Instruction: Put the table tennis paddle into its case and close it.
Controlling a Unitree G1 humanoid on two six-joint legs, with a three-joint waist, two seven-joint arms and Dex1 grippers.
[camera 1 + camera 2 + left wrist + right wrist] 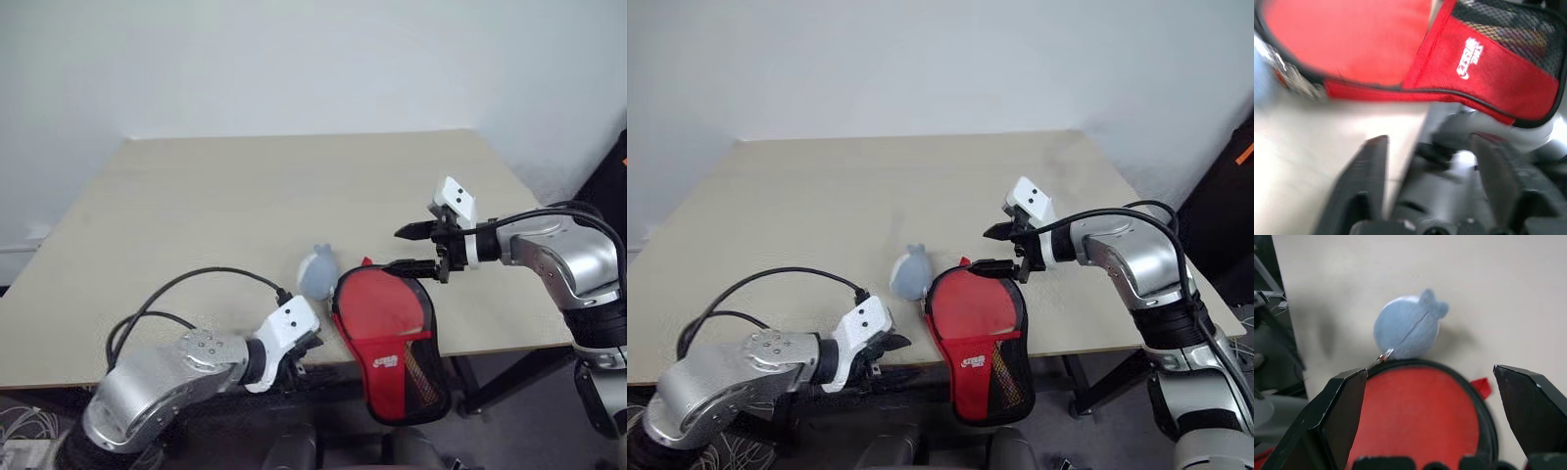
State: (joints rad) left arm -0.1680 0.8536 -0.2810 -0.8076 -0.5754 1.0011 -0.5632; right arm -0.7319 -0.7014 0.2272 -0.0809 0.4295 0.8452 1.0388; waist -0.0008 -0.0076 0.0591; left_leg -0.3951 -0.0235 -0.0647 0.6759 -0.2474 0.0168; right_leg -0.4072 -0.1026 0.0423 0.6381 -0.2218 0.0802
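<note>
The case [390, 345] sits at the lower centre of the head views, on the near edge of the beige surface [235, 206]. Its round part lies on the surface and its narrow dark-mesh end with the small white logo hangs out past the edge. Whether the zip is fully shut cannot be told. The paddle's red face shows in the round part; the mesh end shows something striped inside, too small to name.

A small pale blue-grey rounded object [316, 273] lies on the surface, touching the case's round rim at its upper left; a small metal ring joins them in the right wrist view.

The right end effector [423, 250] hovers at centre right, just above the upper right rim of the case, its two black fingers spread wide and empty.

The left end effector [890, 354] is low at the lower left, at the surface's near edge beside the case, its fingers [1364, 181] parted and holding nothing.
</note>
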